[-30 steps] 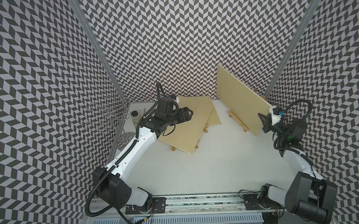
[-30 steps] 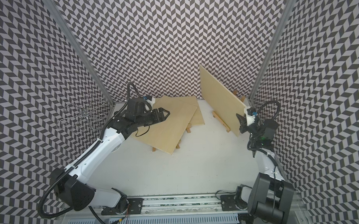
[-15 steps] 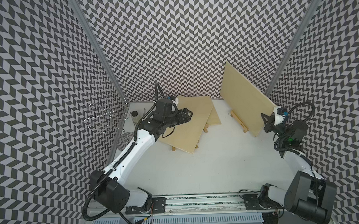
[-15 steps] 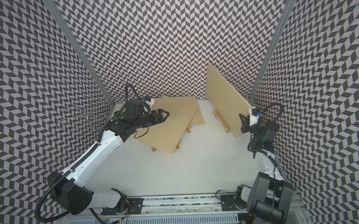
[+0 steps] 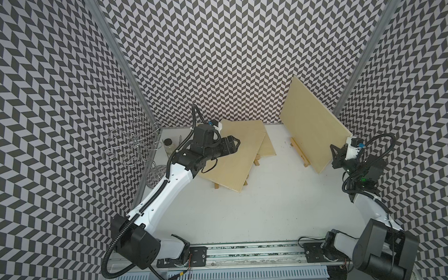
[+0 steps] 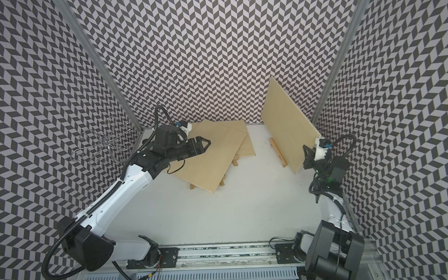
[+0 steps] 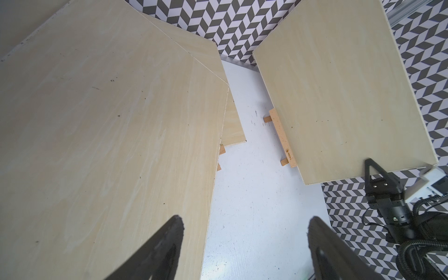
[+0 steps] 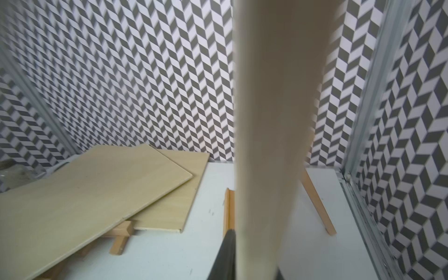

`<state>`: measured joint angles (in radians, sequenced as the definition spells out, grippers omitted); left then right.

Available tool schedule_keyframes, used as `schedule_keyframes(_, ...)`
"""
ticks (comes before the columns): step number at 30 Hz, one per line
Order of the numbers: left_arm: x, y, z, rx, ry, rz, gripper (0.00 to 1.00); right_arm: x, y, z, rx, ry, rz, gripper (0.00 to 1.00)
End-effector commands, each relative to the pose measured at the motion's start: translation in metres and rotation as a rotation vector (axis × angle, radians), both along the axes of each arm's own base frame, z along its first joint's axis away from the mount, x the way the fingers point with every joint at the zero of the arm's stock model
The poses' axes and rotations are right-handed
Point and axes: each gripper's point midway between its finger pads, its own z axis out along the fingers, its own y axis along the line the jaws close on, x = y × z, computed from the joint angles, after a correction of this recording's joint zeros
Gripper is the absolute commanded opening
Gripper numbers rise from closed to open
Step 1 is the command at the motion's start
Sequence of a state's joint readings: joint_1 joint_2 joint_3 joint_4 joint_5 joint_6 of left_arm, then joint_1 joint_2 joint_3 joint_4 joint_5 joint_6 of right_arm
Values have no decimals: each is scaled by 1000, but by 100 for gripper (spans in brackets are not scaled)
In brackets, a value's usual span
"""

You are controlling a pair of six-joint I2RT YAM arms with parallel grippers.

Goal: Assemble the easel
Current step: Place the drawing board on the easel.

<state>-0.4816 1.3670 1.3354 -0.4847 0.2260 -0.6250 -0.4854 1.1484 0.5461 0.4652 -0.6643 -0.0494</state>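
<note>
A pale wooden board (image 5: 312, 127) (image 6: 286, 128) stands upright at the back right, its lower edge by the easel's ledge strip (image 5: 299, 151) (image 7: 282, 138). My right gripper (image 5: 334, 150) (image 6: 306, 150) (image 8: 254, 252) is shut on this board's (image 8: 274, 121) near edge, partway up, one dark finger on each face. An easel leg (image 8: 317, 206) slants behind it. My left gripper (image 5: 237, 145) (image 6: 209, 142) (image 7: 244, 223) hovers open over a flat board (image 5: 234, 166) (image 7: 109, 133), holding nothing.
A second flat board (image 5: 265, 147) lies under the first, both propped on wooden easel sticks (image 5: 257, 162). A wire stand (image 5: 133, 143) and a glass jar (image 5: 168, 145) sit at the back left. Patterned walls close in on three sides.
The upright board has tipped back toward the right wall, with my right gripper following a little. My left arm has barely shifted.
</note>
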Motion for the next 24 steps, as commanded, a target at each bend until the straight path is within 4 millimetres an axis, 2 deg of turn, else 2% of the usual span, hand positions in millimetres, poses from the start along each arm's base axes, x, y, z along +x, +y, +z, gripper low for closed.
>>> schedule_keyframes(1,-2,1,15,-30,-43,1,80,-5,-10,-52,71,177,-63,18)
schedule_keyframes(7,-2,1,14,-29,-41,2,80,0,-13,-53,100,197,-67,37)
schedule_keyframes(12,-1,1,10,-26,-35,3,80,0,-16,-39,129,151,-98,46)
schedule_keyframes(14,-1,1,8,-22,-30,2,80,-1,-20,-32,208,123,-144,51)
schedule_keyframes(18,1,0,3,-10,-21,4,80,-10,-46,-43,439,165,-375,58)
schedule_keyframes(22,3,-1,-1,-3,-11,3,80,-30,-64,-43,508,185,-599,62)
schedule_keyframes(24,4,-1,-3,1,-7,2,80,-34,-66,-46,544,215,-660,63)
